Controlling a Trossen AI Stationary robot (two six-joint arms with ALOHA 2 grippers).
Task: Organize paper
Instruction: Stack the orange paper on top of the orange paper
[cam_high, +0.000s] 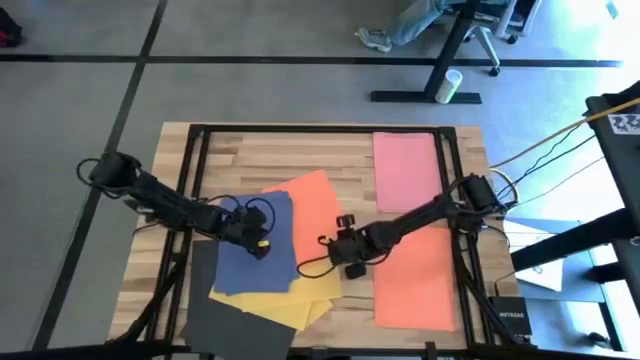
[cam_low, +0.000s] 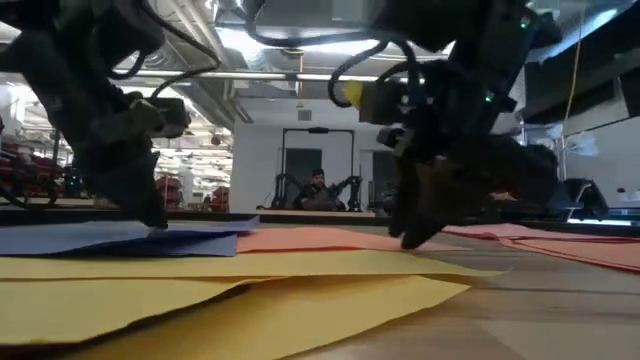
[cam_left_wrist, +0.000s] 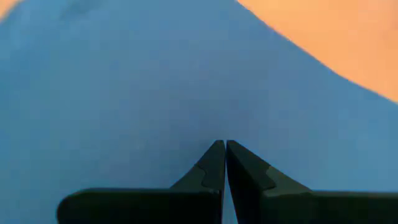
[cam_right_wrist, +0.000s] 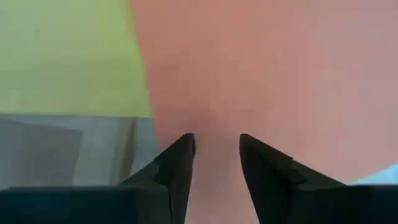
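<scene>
Left gripper (cam_left_wrist: 224, 144) pinched — blue sheet (cam_left_wrist: 124, 81).

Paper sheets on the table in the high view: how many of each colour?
Pink sheet: 1
Orange sheets, one in the centre pile and one at the right: 2
Navy blue sheet: 1
Yellow sheet: 1, though the low view hints at two layers
Dark grey-black sheet: 1
Total: 6

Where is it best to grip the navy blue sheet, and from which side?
Probably its right edge, where the navy blue sheet overlaps the orange sheet: the low view shows this edge slightly lifted. Come from the right, low and level; the left gripper rests shut on it there.
</scene>
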